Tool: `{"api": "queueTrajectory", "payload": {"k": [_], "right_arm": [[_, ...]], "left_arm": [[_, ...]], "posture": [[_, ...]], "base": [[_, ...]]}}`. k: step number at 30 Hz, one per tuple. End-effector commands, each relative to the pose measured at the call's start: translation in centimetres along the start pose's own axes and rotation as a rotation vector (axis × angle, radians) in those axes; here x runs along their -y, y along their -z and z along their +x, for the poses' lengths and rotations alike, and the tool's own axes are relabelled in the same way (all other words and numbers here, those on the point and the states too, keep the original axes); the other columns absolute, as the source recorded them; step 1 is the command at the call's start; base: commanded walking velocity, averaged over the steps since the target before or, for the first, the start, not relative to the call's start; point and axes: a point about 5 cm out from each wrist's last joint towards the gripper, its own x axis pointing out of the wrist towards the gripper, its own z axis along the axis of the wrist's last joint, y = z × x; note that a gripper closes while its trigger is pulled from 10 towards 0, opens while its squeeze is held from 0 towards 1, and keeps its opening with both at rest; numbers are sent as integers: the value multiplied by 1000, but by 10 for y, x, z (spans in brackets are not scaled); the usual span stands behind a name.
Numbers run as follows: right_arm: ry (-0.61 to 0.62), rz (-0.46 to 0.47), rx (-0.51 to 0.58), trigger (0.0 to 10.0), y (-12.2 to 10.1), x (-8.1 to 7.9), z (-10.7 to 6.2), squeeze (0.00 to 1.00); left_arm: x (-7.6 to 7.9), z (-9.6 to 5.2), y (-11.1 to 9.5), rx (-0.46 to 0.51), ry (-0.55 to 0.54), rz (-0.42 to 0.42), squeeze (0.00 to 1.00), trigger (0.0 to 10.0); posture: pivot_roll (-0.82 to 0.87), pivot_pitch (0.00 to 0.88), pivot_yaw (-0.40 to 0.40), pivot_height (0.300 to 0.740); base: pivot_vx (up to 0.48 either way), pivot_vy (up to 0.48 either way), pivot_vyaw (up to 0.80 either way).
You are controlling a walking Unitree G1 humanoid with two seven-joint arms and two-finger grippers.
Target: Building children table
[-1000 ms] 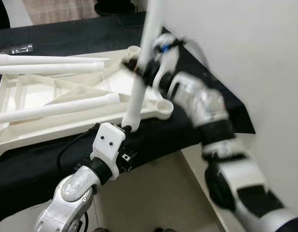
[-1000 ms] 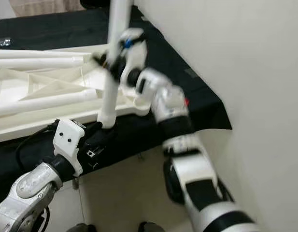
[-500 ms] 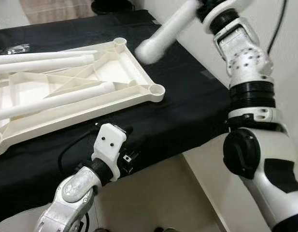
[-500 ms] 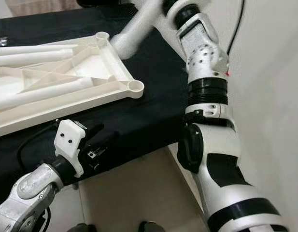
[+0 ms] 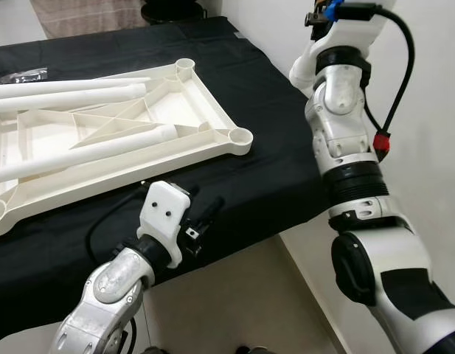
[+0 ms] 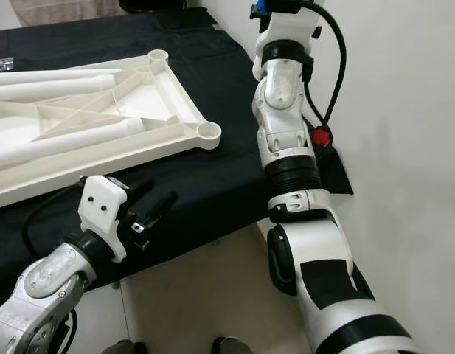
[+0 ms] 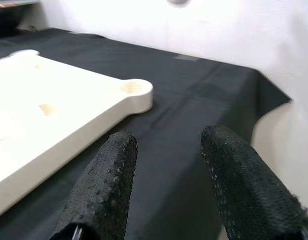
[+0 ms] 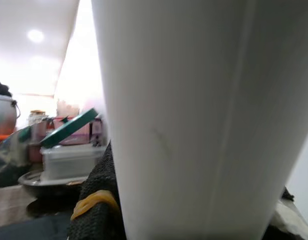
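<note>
From the head views, a cream plastic table top (image 5: 124, 140) lies upside down on a table draped in black cloth (image 5: 271, 140), its underside ribbed with triangular bracing and round sockets at the corners. Smooth white tubular legs (image 5: 72, 94) lie across it. The right arm (image 5: 345, 140) rises at the table's right edge.

In the left wrist view, the left gripper (image 7: 166, 185) hangs released, its rough-textured black fingers (image 7: 106, 190) parted above the cloth near a corner socket (image 7: 134, 89).

In the right wrist view, the right gripper (image 8: 101, 210) clasps a smooth white leg (image 8: 193, 115).
</note>
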Motion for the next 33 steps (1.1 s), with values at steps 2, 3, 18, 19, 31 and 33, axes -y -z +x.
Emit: {"api": "queueTrajectory", "payload": {"k": [2,3,18,19,31,33], "right_arm": [[-78,34,-10,10000,10,-7,-10,0],[-105,36,-2,10000,10,-10,-14,0],[-233,134,57,10000,-7,-7,-42,0],[-245,151,64,10000,-11,-11,-43,0],[-374,256,132,10000,-49,-39,-51,0],[-382,260,132,10000,-51,-41,-53,0]], "left_arm": [[-17,6,-4,7,-107,63,0,10000],[-23,8,-7,19,-138,80,0,10000],[-117,-8,-7,-208,-3,306,0,10000],[-127,-12,-1,-252,28,284,0,10000],[-173,9,-2,-309,143,307,0,10000],[-175,13,-2,-313,165,302,0,10000]], "posture": [[90,182,-85,740],[90,182,-85,740],[82,143,-67,740],[82,143,-67,740],[65,159,-68,740],[64,161,-67,740]], "base": [[0,0,0],[0,0,0],[0,0,0],[0,0,0],[0,0,0],[0,0,0]]}}
